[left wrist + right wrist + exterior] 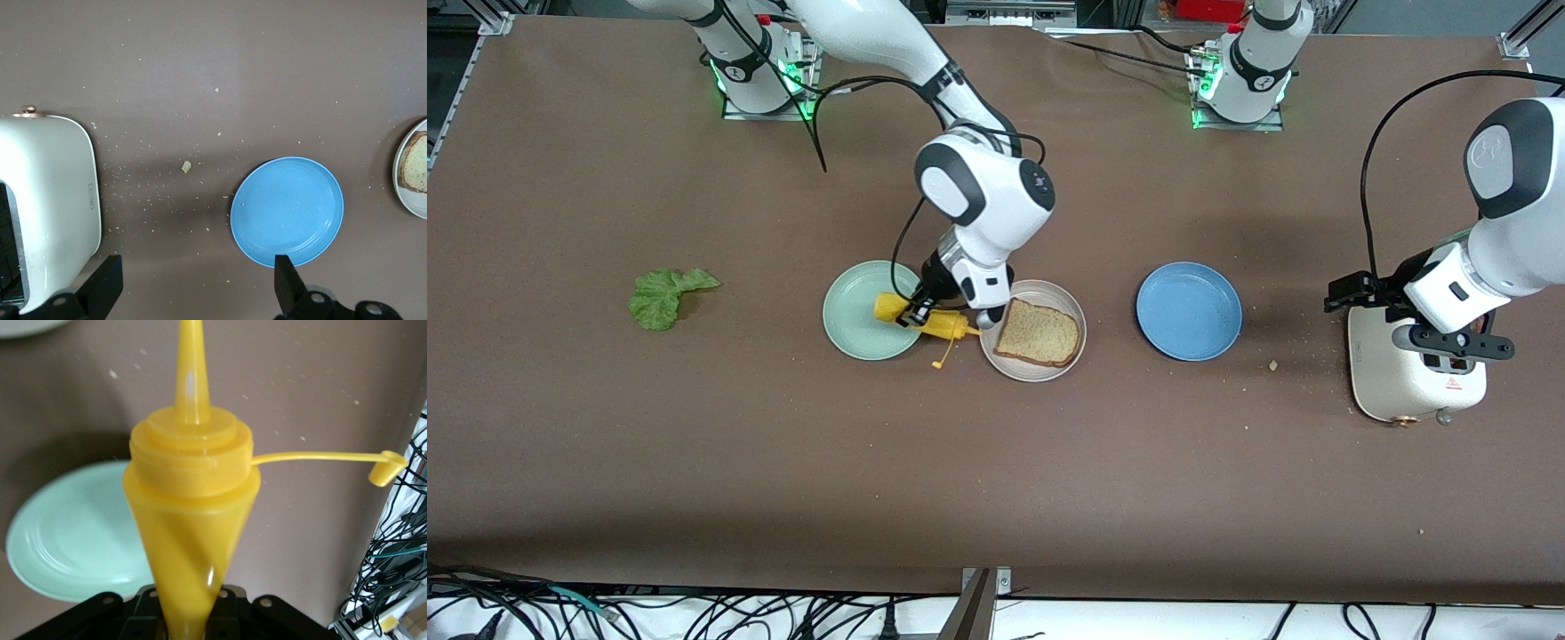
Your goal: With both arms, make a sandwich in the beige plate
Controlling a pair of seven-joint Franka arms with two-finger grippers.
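The beige plate (1073,308) holds one slice of brown toast (1039,333). The green lettuce leaf (665,296) lies on the table toward the right arm's end. My right gripper (914,313) is shut on a yellow squeeze bottle (935,322), held well above the table between the mint-green plate (854,311) and the beige plate, its cap hanging open. In the right wrist view the bottle (190,513) fills the middle. My left gripper (1352,293) is open and empty over the table beside the white toaster (1392,382); the left wrist view shows its fingertips (288,280) wide apart.
A blue plate (1189,310) stands between the beige plate and the toaster; it also shows in the left wrist view (287,210). Crumbs lie scattered near the toaster (47,200). Cables hang along the table's front edge.
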